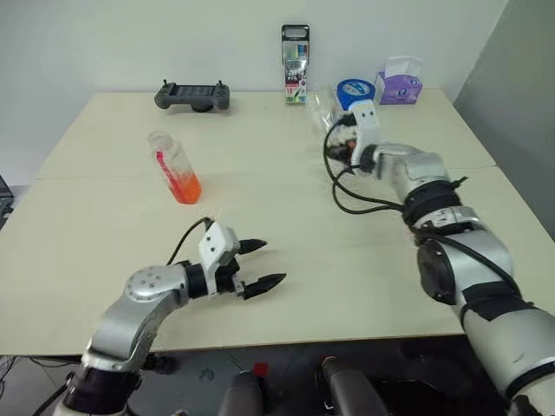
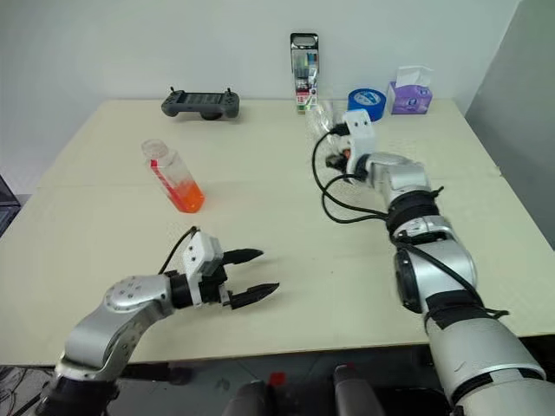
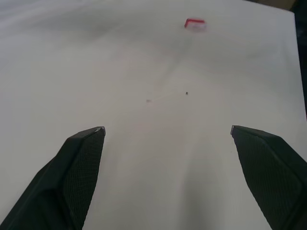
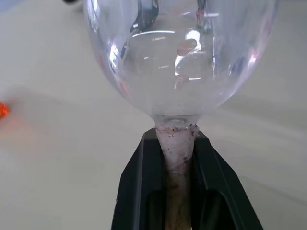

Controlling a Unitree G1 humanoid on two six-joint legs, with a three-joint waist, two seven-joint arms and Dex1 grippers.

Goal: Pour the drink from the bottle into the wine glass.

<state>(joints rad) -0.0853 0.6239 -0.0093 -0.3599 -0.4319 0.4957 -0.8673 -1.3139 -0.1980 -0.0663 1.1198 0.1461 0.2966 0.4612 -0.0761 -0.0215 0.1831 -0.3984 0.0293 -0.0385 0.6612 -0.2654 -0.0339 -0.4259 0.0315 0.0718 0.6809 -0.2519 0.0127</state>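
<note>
The bottle [image 1: 173,166] stands uncapped on the left half of the table, with the orange drink [image 1: 186,187] filling its lower part. The wine glass [image 1: 323,106] is at the far middle of the table, its clear bowl [image 4: 180,52] empty. My right gripper [image 4: 175,139] is shut on the glass's stem just under the bowl, and the foot is hidden. My left gripper [image 1: 263,264] hovers low over the near table, open, well short of the bottle, with nothing between its fingers [image 3: 79,163].
Along the far edge are a black handheld controller [image 1: 192,95], an upright pack of pens [image 1: 296,65], a blue tape roll [image 1: 354,90] and a purple tissue box [image 1: 399,83]. A small red cap [image 3: 194,23] lies on the table ahead of my left gripper.
</note>
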